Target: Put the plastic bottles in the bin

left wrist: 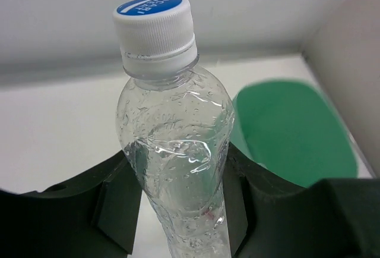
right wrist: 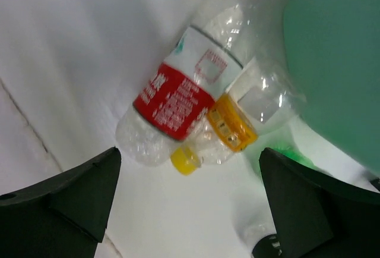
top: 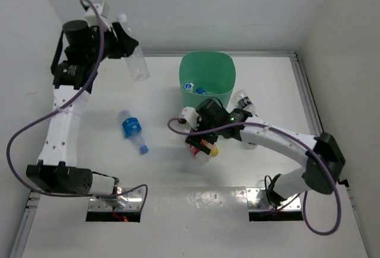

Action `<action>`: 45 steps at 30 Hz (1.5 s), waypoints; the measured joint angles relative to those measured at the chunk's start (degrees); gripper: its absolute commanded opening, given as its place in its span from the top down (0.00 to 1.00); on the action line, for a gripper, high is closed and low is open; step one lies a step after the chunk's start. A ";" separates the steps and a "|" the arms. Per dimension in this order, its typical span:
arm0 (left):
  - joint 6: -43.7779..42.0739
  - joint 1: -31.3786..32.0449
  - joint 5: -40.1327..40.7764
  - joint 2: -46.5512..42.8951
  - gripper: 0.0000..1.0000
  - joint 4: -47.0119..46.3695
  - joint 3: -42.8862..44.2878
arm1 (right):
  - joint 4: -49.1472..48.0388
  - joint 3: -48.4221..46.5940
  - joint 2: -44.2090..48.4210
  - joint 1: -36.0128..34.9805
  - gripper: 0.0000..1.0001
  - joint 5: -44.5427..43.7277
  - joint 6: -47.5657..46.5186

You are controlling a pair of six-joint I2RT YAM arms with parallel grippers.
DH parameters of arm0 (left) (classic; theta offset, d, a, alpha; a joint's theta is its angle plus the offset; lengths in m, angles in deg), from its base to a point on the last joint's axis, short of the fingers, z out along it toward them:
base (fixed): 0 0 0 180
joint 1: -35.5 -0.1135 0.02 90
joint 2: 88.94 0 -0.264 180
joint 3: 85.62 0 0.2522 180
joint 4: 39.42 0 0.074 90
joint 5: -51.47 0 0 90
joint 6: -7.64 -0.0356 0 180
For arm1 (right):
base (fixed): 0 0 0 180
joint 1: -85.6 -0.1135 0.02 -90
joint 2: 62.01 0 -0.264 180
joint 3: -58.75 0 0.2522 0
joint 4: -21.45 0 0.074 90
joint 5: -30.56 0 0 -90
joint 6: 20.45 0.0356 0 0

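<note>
My left gripper (top: 129, 47) is raised at the back left, shut on a clear bottle (top: 138, 63) with a blue-topped white cap. In the left wrist view the bottle (left wrist: 176, 139) stands between the fingers, and my left gripper (left wrist: 178, 210) faces the mint-green bin (left wrist: 291, 127). The bin (top: 209, 66) holds bottles (top: 193, 87). My right gripper (top: 199, 139) is open over a red-labelled bottle (right wrist: 175, 100) and a yellow-capped bottle (right wrist: 228, 128) lying by the bin's side (right wrist: 338, 50). Its jaws (right wrist: 190, 210) are wide apart and empty.
A blue-labelled bottle (top: 132, 128) lies on the white table left of centre. Another clear bottle (top: 244, 100) lies by the bin's right side. A green patch (right wrist: 285, 154) and a dark cap (right wrist: 267, 247) show beside the bin. White walls enclose the table.
</note>
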 measured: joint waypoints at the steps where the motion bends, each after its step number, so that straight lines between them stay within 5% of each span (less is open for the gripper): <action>1: 0.09 0.02 0.57 -1.09 1.00 -1.20 1.77 | -0.72 -1.29 -2.40 -0.04 0.03 -0.52 0.98; 7: 1.57 1.79 9.68 -2.49 1.00 -5.70 8.87 | -4.33 -10.12 -13.16 -0.31 0.03 -1.84 9.05; 19: -5.84 14.69 16.72 1.20 1.00 -18.27 9.16 | -9.16 -6.45 -24.15 -2.38 0.13 -5.97 17.49; 24: -8.79 18.36 18.51 2.84 1.00 -21.18 9.40 | -11.21 -5.55 -27.32 -4.20 0.44 -7.41 18.14; 31: -13.81 22.36 13.40 7.78 1.00 -22.95 9.40 | -13.51 2.21 -20.06 -8.68 0.88 -8.59 16.92; 36: -16.96 26.29 6.69 13.73 0.99 -23.69 9.40 | -10.67 3.56 -12.15 -10.34 1.00 -7.54 13.99; 37: -17.16 26.62 5.75 15.12 0.97 -23.85 9.40 | -10.34 3.50 -9.31 -10.19 1.00 -7.32 13.31; 40: -17.53 27.50 3.61 19.87 0.68 -23.91 9.40 | -9.33 3.52 -3.93 -9.97 1.00 -6.08 10.67; 41: -17.44 27.56 3.02 21.11 0.37 -23.89 9.40 | -9.25 3.65 -2.60 -9.92 1.00 -5.60 9.81; 43: -16.17 27.47 2.27 23.26 0.01 -23.78 9.40 | -8.44 4.17 0.70 -9.86 1.00 -4.50 8.37; 45: -15.26 27.23 2.40 24.44 0.01 -23.65 9.40 | -6.75 4.74 4.74 -9.75 1.00 -2.80 7.28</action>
